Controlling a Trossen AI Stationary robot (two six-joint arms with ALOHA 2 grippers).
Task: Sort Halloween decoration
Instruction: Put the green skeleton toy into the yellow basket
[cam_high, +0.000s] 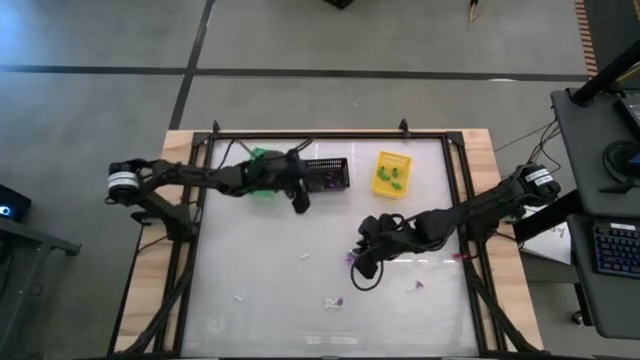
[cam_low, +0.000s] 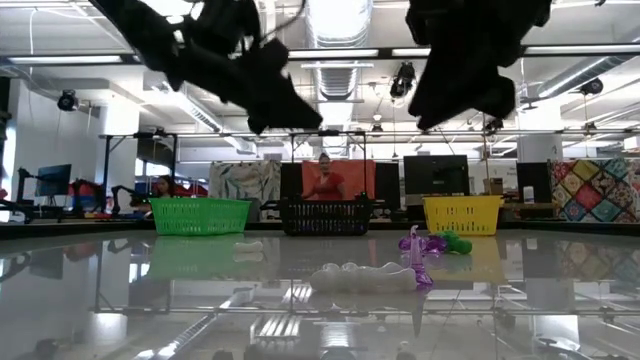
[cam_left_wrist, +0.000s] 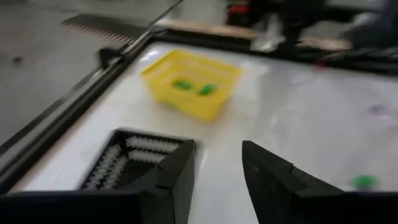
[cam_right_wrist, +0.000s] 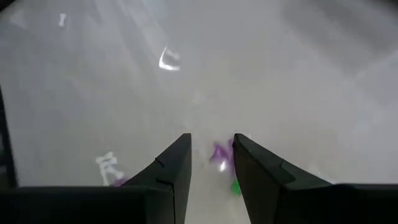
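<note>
Room: open workshop hall with bright ceiling lights, desks, screens and a person in red far behind the table.
Tabletop (cam_high: 260, 300): pale glossy sheet in a dark frame, reflecting the lamps.
High view, baskets: green basket (cam_high: 262, 160), black basket (cam_high: 326, 173) and yellow basket (cam_high: 393, 173) in a row along the far edge.
High view, left gripper (cam_high: 300, 200): just off the black basket's near-left corner, over bare surface.
High view, right gripper (cam_high: 363, 262): near the tabletop's middle, right of centre, over a purple trinket (cam_high: 351, 257).
High view, trinkets: white trinkets (cam_high: 330, 303) scattered toward the near edge; another purple one (cam_high: 419, 285) near the right edge; green trinkets (cam_high: 392, 178) in the yellow basket.
Low view: white piece (cam_low: 360, 274) and purple piece (cam_low: 415, 250) lie mid-table; a green one (cam_low: 455, 243) sits before the yellow basket; both arms hang dark overhead.
Left wrist view: fingers (cam_left_wrist: 180, 171) spread with nothing between them; black basket beside them shows the pale tabletop through its slots; yellow basket beyond holds two green ones.
Right wrist view: fingers (cam_right_wrist: 177, 168) spread, straddling a purple trinket (cam_right_wrist: 221, 152) not yet pinched; a green bit (cam_right_wrist: 236, 186) lies touching or just beside it, I cannot tell which.
Handling, judged: the trinkets look feather-light, stiff and slick on this glossy sheet, likely to skid or flick away; best pinched across the thickest middle, straight down.
Look: tiny, irregular, plastic-like shapes, far smaller than the fingers; exact forms too small to tell.
</note>
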